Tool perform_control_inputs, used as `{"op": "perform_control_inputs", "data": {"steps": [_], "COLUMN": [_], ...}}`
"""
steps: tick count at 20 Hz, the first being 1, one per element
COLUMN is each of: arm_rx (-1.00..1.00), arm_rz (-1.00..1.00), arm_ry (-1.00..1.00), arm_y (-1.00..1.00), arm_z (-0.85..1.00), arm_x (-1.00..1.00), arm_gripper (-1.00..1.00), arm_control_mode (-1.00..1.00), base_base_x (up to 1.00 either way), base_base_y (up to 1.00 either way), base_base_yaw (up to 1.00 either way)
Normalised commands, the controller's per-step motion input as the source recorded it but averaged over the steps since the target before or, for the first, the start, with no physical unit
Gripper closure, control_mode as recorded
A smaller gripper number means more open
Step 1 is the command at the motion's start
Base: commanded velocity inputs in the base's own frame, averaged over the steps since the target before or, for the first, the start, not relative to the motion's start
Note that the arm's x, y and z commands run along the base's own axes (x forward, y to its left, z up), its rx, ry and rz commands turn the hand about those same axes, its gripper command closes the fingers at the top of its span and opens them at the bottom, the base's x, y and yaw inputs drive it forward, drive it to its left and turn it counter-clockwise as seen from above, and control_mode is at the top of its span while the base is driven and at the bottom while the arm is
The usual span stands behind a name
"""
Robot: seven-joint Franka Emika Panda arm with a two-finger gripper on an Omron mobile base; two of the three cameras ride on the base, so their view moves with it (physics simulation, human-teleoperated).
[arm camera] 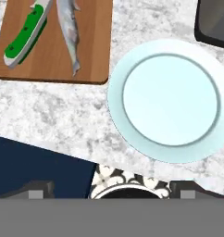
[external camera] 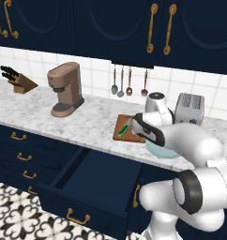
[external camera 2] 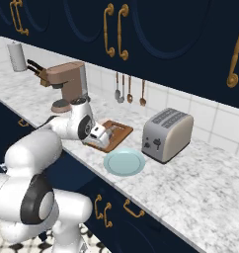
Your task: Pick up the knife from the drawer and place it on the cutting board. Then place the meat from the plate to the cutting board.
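My pincer [arm camera: 112, 192] wide open and holding nothing, knife [arm camera: 26, 39] and fish [arm camera: 70, 32] on cutting board [arm camera: 90, 55] by the worktop's [arm camera: 53, 120] front edge, plate [arm camera: 169, 99] just beside, drawer [external camera: 99, 180] open below.

Base views flanking counter [external camera: 49, 122]; hand view straight down, close.

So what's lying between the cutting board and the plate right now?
Nothing: in the hand view, bare marble counter separates the cutting board from the plate.
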Motion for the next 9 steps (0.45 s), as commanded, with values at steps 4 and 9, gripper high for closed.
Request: {"op": "perform_control_inputs", "data": {"steps": [4,9], "arm_rx": [0.00,0.00], "arm_rz": [0.00,0.00], "arm_ry": [0.00,-0.01], "arm_y": [0.07,0.15], "arm_z": [0.96,0.75], "arm_x": [-0.78,-0.84], "arm_gripper": [-1.00,-1.00], "arm_control_mode": [-1.00,-1.00], "base_base_x": [0.00,0.00], "base_base_y": [0.00,0.00], "base_base_yaw": [0.00,0.00]}}
